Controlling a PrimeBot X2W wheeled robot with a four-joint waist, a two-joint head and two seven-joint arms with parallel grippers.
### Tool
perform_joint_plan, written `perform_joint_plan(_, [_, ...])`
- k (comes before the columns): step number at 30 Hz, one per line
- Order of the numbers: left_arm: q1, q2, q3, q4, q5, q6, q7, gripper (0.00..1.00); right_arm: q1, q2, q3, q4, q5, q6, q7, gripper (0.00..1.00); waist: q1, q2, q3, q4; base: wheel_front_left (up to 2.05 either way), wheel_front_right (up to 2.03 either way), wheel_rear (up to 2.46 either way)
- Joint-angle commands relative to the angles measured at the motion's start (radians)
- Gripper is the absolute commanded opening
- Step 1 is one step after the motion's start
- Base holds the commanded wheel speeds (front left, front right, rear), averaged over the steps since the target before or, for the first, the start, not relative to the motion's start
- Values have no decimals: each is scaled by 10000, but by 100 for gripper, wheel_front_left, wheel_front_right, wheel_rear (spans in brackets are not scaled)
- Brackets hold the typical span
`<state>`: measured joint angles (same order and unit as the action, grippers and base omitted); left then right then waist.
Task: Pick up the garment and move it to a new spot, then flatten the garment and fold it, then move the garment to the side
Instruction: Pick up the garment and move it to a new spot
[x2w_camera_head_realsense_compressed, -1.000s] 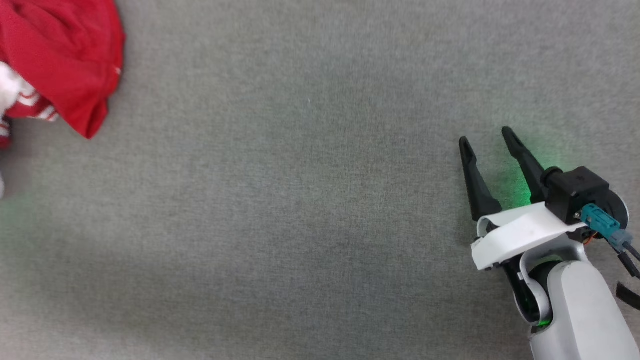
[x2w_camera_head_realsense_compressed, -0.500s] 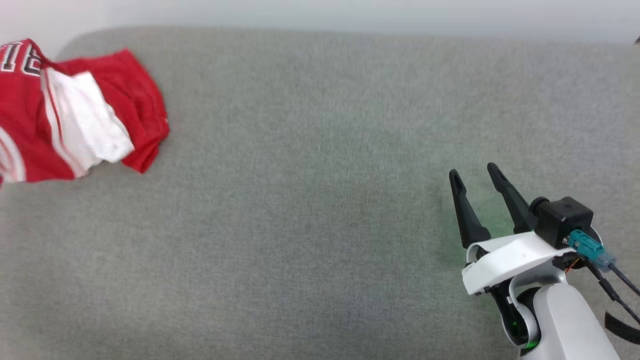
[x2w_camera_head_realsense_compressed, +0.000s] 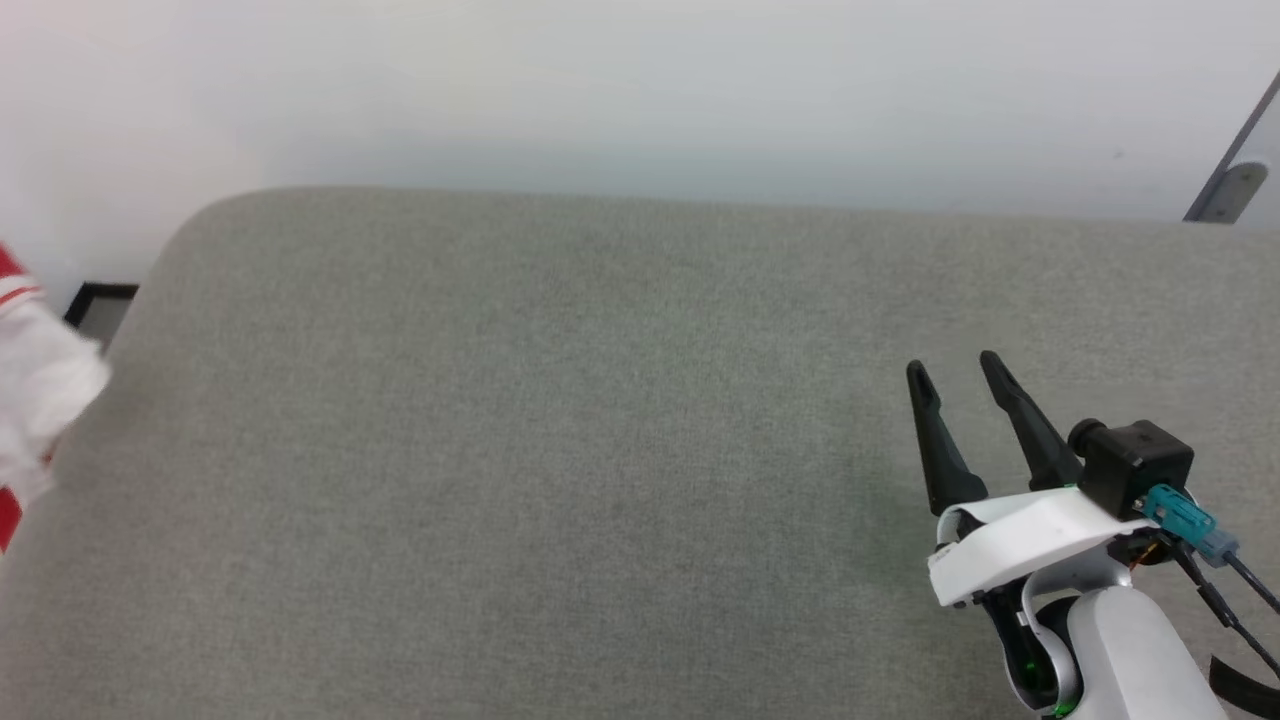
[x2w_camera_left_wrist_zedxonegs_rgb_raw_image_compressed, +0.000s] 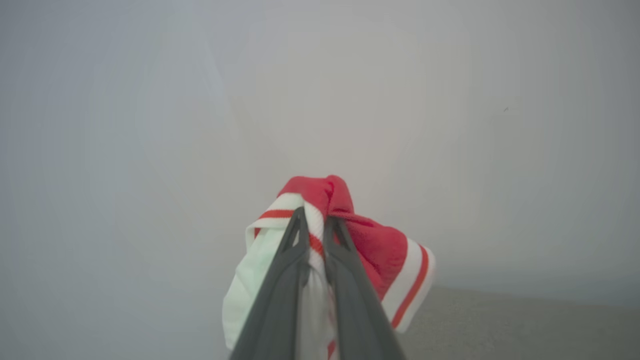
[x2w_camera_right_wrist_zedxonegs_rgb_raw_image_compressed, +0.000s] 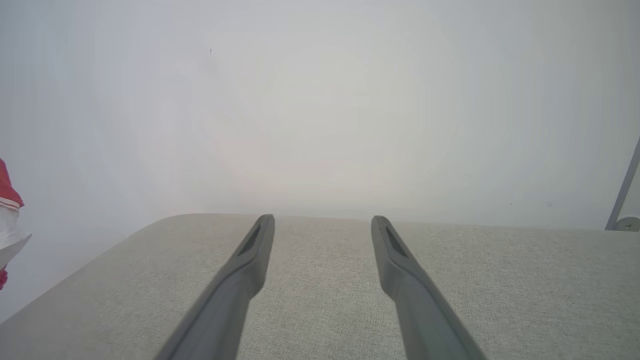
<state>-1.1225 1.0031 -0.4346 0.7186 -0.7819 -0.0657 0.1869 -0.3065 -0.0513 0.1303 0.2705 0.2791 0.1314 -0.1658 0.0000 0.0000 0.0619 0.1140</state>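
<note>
Between the two long dark fingers of the left gripper (x2w_camera_left_wrist_zedxonegs_rgb_raw_image_compressed: 316, 218), a bunch of the big red jersey-style garment (x2w_camera_left_wrist_zedxonegs_rgb_raw_image_compressed: 382, 250) with white sleeves and red-white striped trim is getting pinched tight. The fingers are sitting nearly together with just cloth between them. Fabric is bulging out past the tips and hanging down on both sides, with the plain pale wall (x2w_camera_left_wrist_zedxonegs_rgb_raw_image_compressed: 150, 125) behind it. From the head camera, the garment (x2w_camera_head_realsense_compressed: 35, 385) is poking in at the far left edge, right by the rounded corner of the grey fabric-covered cushion (x2w_camera_head_realsense_compressed: 550, 450). It's too cut off to tell if it's touching. Over at the lower right, the right gripper (x2w_camera_head_realsense_compressed: 952, 365) is sitting over the cushion with its fingers spread wide, gripping nothing.
</note>
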Motion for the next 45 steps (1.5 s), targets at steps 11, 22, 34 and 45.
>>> perform_joint_plan(11, [326,422,18,-2885,-298,862,1341,0,104,11,-460,-153,-120,-14,-60,100,0,0,-476,-487,0,0,0])
perform_joint_plan(22, [489,-146,-429,-6204,-254,1974,2457,0,-449,12,-857,-171,-422,-14,-107,100,0,0,-194,-1447,0,0,0])
perform_joint_plan(34, [-424,-1824,-1331,-7496,1,2485,3225,0,-1114,16,-1155,196,-635,-14,-373,100,0,0,570,-2667,0,0,0])
perform_joint_plan(45, [125,-2649,-1972,-7242,-124,2329,3008,0,-1122,16,-1249,357,-360,-14,-696,100,0,0,1373,-3032,0,0,0])
